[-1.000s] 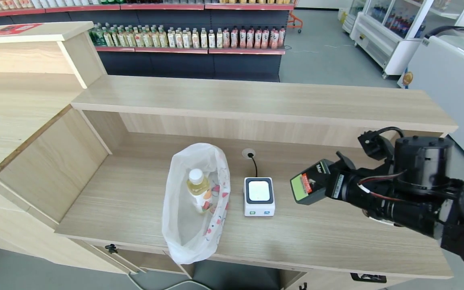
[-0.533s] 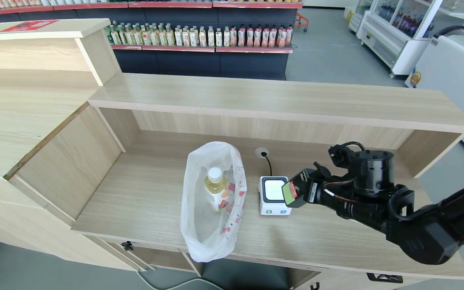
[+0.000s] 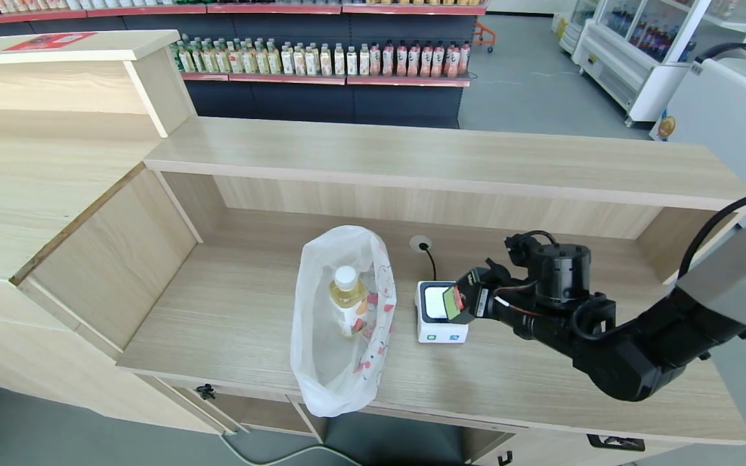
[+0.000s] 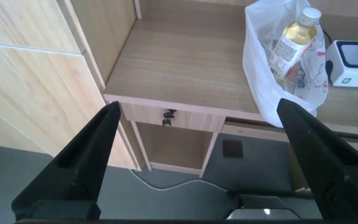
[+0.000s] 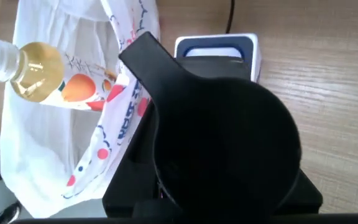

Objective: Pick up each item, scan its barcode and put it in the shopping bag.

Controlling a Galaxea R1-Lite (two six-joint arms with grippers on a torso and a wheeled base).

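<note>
Clock directions are on the head view, with 12 o'clock pointing away from the robot.

- Left gripper (image 4: pixel 197 107): off the counter's (image 3: pixel 230 317) near edge, at about 7 o'clock from the bag and over the floor. Its fingers (image 4: pixel 82 158) are spread wide with nothing between them.
- Shopping bag (image 3: pixel 340 323): white plastic with a red print. It sits at the near edge of the counter with its mouth open.
- Bottle (image 3: pixel 347 304): stands inside the bag with its white cap up. It holds a pale yellow liquid.
- Scanner (image 3: pixel 434 314): a white block with a dark-framed window on top. It is just beside the bag at 3 o'clock but does not touch it.
- Right gripper (image 3: pixel 474 294): the arm comes in from 4 o'clock. The gripper is clamped on a small dark box (image 3: pixel 457 303).
- Dark box: held over the 3 o'clock edge of the scanner, with its green-and-red face tilted toward the window. Contact between box and scanner cannot be judged.
- Right wrist view: a black mass blocks the centre. The bag and the scanner show past it.
- Cable (image 3: pixel 430 264): runs from the scanner toward 12 o'clock into a grommet (image 3: pixel 419 244) in the counter.
- A raised ledge (image 3: pixel 412 155) spans the counter's back, at 12 o'clock.
- Beyond it are shelves (image 3: pixel 321 59) lined with bottled drinks.
- Freezers (image 3: pixel 723 97) stand at about 2 o'clock.
</note>
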